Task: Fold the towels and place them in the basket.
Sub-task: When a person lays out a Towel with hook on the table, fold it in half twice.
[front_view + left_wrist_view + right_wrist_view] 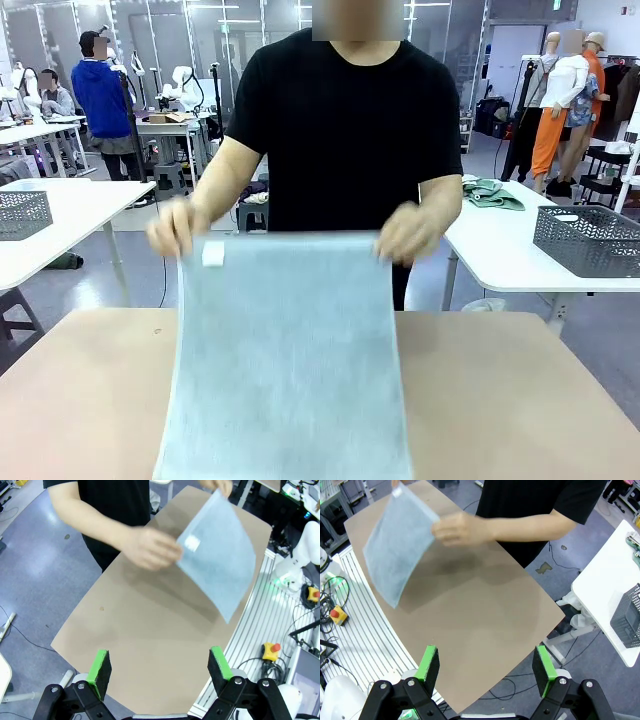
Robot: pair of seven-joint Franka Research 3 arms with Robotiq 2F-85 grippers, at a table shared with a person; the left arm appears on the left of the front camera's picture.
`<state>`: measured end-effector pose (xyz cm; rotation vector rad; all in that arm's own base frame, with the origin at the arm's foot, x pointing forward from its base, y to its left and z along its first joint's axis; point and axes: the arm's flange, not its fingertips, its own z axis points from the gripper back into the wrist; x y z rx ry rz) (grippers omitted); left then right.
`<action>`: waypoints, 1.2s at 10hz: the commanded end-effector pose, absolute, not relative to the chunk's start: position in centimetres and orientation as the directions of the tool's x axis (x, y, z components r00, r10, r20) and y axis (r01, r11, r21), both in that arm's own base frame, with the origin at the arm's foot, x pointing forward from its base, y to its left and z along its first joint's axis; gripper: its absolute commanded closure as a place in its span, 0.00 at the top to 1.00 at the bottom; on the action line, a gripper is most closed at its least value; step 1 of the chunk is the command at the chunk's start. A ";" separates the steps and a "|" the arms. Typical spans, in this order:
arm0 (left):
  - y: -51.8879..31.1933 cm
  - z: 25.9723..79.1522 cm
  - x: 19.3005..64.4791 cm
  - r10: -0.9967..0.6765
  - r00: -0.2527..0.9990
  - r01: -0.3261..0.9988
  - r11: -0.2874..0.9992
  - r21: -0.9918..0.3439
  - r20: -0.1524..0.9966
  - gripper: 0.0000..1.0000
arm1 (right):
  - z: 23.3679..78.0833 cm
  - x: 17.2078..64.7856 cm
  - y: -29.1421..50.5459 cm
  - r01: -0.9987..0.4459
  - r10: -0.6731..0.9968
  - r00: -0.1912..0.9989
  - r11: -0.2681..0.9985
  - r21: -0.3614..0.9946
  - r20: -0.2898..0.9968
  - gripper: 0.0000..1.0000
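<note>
Above the tan tabletop, a person holds a light blue-grey terry towel. Open-jawed, the left gripper and right gripper should pinch its corners evenly.

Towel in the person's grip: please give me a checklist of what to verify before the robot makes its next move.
1. Left robot hand open and empty: ok.
2. Right robot hand open and empty: ok.
3. Towel lying flat on the table: not ok; it is lifted above the surface.
4. Towel free to be taken: not ok; the person's hands grip its two upper corners.
5. Basket within reach: cannot tell; it stands on a white side table.
</note>
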<state>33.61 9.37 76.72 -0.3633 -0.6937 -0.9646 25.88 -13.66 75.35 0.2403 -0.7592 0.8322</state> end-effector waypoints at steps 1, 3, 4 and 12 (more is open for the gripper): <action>9.3 76.7 33.6 -0.626 0.378 0.846 0.532 0.019 0.682 0.98 | 75.3 25.8 -13.7 -0.744 0.577 0.426 0.662 -0.093 0.696 0.94; 9.3 76.7 33.6 -0.626 0.378 0.846 0.532 0.019 0.682 0.98 | 75.3 25.8 -13.7 -0.744 0.577 0.426 0.662 -0.093 0.696 0.94; 9.3 76.7 33.6 -0.626 0.378 0.846 0.532 0.019 0.682 0.98 | 75.3 25.8 -13.7 -0.744 0.577 0.426 0.662 -0.093 0.696 0.94; 9.3 76.7 33.6 -0.626 0.378 0.846 0.532 0.019 0.682 0.98 | 75.3 25.8 -13.7 -0.744 0.577 0.426 0.662 -0.093 0.696 0.94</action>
